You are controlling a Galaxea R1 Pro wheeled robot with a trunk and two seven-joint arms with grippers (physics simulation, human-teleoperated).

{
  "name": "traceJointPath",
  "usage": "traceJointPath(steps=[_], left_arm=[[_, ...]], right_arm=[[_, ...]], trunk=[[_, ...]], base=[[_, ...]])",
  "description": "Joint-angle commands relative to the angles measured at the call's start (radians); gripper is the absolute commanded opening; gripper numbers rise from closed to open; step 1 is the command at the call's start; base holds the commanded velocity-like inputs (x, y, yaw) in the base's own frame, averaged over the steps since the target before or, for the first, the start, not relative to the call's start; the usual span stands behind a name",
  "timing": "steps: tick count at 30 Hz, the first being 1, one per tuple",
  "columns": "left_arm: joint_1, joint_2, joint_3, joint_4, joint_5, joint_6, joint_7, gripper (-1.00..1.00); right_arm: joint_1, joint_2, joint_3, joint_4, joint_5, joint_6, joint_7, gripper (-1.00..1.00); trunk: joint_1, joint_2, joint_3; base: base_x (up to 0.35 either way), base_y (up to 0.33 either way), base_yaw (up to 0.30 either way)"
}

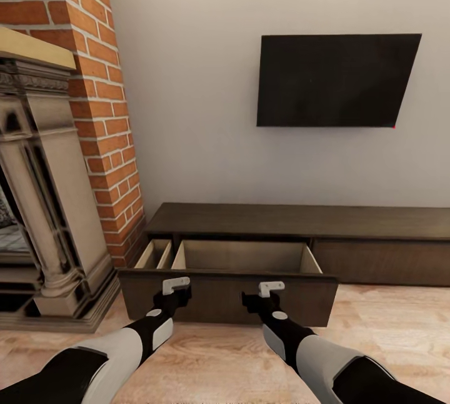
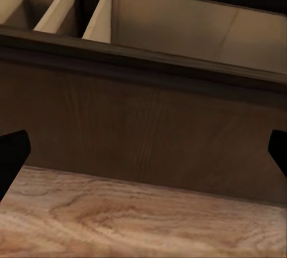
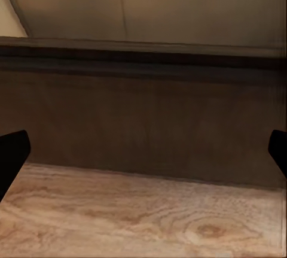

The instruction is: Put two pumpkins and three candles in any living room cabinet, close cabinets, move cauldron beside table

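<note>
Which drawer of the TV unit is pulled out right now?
The left drawer, nearest the brick fireplace, stands pulled out, showing pale compartments; the right drawer front sits flush.

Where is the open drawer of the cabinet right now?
In the head view the open drawer juts from the cabinet's left end, beside the brick column, just ahead of both grippers.

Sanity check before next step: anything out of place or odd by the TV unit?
Only the cabinet: its left drawer stands pulled out, pale interior showing nothing inside. The right drawer front sits flush. Left gripper and right gripper are both open, facing the drawer front. Nothing spilled or damaged.
</note>
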Motion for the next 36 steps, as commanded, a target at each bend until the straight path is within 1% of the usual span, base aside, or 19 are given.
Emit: traceJointPath(steps=[1, 4, 7, 10, 17, 20, 22, 23, 25, 29, 36], left_arm=[[-0.001, -0.002, -0.009, 0.003, 0.007, -0.005, 0.003, 1.00], [-0.001, -0.005, -0.009, 0.003, 0.006, -0.005, 0.003, 1.00], [-0.001, -0.006, -0.009, 0.003, 0.005, -0.005, 0.003, 1.00], [-0.001, -0.006, -0.009, 0.001, 0.005, -0.006, 0.003, 1.00], [-0.001, -0.005, -0.009, 0.000, 0.005, -0.007, 0.003, 1.00], [-0.001, -0.004, -0.009, -0.001, 0.005, -0.007, 0.003, 1.00], [-0.001, -0.003, -0.009, -0.002, 0.005, -0.007, 0.003, 1.00], [-0.001, -0.002, -0.009, -0.002, 0.005, -0.007, 0.003, 1.00], [-0.001, -0.002, -0.009, -0.002, 0.005, -0.007, 0.003, 1.00], [-0.001, -0.002, -0.009, -0.002, 0.005, -0.007, 0.003, 1.00], [-0.001, -0.003, -0.009, -0.003, 0.006, -0.008, 0.003, 1.00]], right_arm=[[-0.001, 0.000, 0.009, 0.001, 0.009, -0.007, -0.008, 1.00], [-0.001, 0.000, 0.009, -0.001, 0.039, -0.011, -0.013, 1.00], [-0.001, 0.000, 0.009, -0.002, 0.051, -0.012, -0.014, 1.00], [-0.001, 0.000, 0.007, -0.005, 0.056, -0.012, -0.012, 1.00], [-0.001, 0.000, 0.004, -0.007, 0.053, -0.013, -0.010, 1.00], [-0.001, 0.000, 0.004, -0.007, 0.052, -0.026, -0.007, 1.00], [-0.001, 0.000, 0.003, -0.007, 0.052, -0.087, -0.005, 1.00], [-0.001, 0.000, 0.003, -0.005, 0.052, -0.132, -0.005, 1.00], [-0.001, 0.000, 0.003, -0.003, 0.052, -0.167, -0.006, 1.00], [-0.001, 0.000, 0.003, -0.001, 0.052, -0.198, -0.010, 1.00], [-0.001, 0.000, 0.003, 0.002, 0.054, -0.199, -0.009, 1.00]], trunk=[[0.004, -0.008, -0.004], [0.015, -0.029, -0.014], [0.027, -0.050, -0.023], [0.038, -0.071, -0.032], [0.065, -0.120, -0.054], [0.077, -0.141, -0.064], [0.077, -0.141, -0.072], [0.078, -0.141, -0.075], [0.079, -0.142, -0.083], [0.081, -0.143, -0.099], [0.084, -0.144, -0.126]], base=[[0.000, 0.000, 0.000], [0.000, 0.000, 0.000], [0.000, 0.000, 0.000], [0.000, 0.000, 0.000], [0.000, 0.000, 0.000], [0.000, 0.000, 0.000], [0.000, 0.000, 0.000], [0.000, 0.000, 0.000], [0.000, 0.000, 0.000], [0.000, 0.000, 0.000], [0.000, 0.000, 0.000]])
